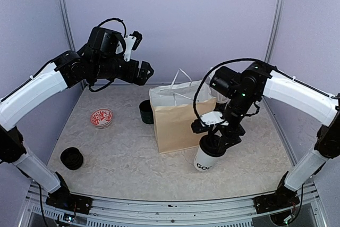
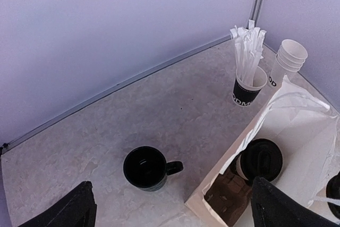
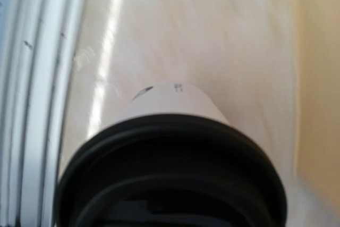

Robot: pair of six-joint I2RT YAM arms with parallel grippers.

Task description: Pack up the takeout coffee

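Observation:
One takeout coffee (image 1: 206,159), a white cup with a black lid and black lettering, is just right of the brown paper bag (image 1: 178,126), near the table's front. My right gripper (image 1: 215,141) is shut on its top. In the right wrist view its lid (image 3: 170,168) fills the lower frame, the white wall (image 3: 170,102) shows beyond it, and my fingers are hidden. A second takeout coffee (image 2: 260,158) stands inside the bag (image 2: 303,142). My left gripper (image 1: 146,71) (image 2: 172,208) hangs open, high above the bag's left end and holding nothing.
A dark green mug (image 1: 146,111) (image 2: 146,168) stands left of the bag. A cup of wrapped straws (image 2: 248,83) and a stack of lidless white cups (image 2: 287,62) sit behind it. A red-patterned dish (image 1: 101,117) and a black round object (image 1: 71,158) lie at the left.

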